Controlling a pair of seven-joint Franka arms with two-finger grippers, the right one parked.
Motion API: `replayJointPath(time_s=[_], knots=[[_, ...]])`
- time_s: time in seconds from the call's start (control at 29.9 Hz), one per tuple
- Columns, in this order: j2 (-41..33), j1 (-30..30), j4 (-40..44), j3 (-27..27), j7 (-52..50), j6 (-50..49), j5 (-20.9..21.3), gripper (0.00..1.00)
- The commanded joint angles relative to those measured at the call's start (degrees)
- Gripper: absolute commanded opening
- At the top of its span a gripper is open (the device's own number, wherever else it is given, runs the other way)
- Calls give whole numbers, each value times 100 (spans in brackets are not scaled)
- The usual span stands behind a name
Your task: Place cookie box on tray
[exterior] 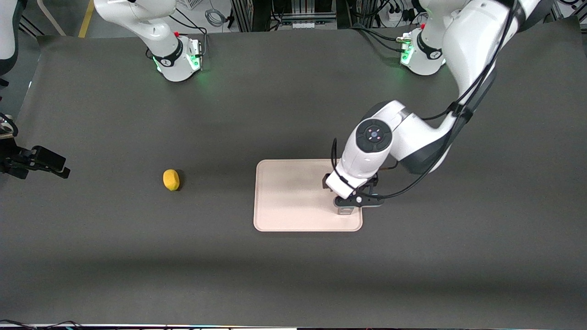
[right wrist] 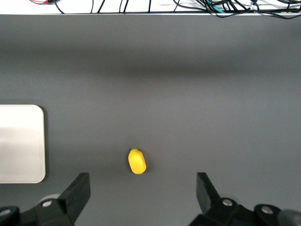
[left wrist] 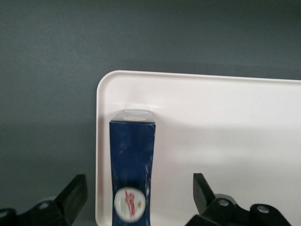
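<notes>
Tabletop (exterior: pixel 293 275) covered in dark grey matting spreads out bare nearest the front camera. Farther in sits the tray (exterior: pixel 284 201), pale pinkish-beige with rounded corners and a low rim, lying flat on the mat. The cookie box (left wrist: pixel 132 165) rests on the tray close to the corner nearest the front camera at the working arm's end; the wrist camera shows it as a narrow dark blue carton with a round white-and-red logo, just inside the tray's rim. In the front view only a small bit of it peeks out beneath the arm's hand.

The pincer (exterior: pixel 346 207) hangs right over the box, and its fingers (left wrist: pixel 74 190) stand wide apart on either side of the carton, touching nothing, so it is released.

Well off toward the parked arm's end of the tabletop lies a small yellow rounded lump (exterior: pixel 171 179), about level with the tray and clear of it. Farthest from the camera are the two white arm bases (exterior: pixel 181 59) with green lights glowing.
</notes>
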Motion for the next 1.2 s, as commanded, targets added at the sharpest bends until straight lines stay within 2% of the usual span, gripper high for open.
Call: replayJointPath(time_s=[0.0,0.2,0.33,0.63,0.83,0.97,1.17], knots=[[-884,393,77,85,1075,-648,-412,100],[-1562,964,24,181,2006,-1334,-746,100],[-1992,1290,-125,471,2832,-1484,-887,100],[-2889,1308,-968,1569,3247,-1274,-1441,100],[-3390,1308,-1575,1921,3555,-1071,-1476,100],[-3478,1308,-1593,2053,3581,-1168,-1643,100],[-3549,1282,-1593,2317,3695,-1291,-1652,100]])
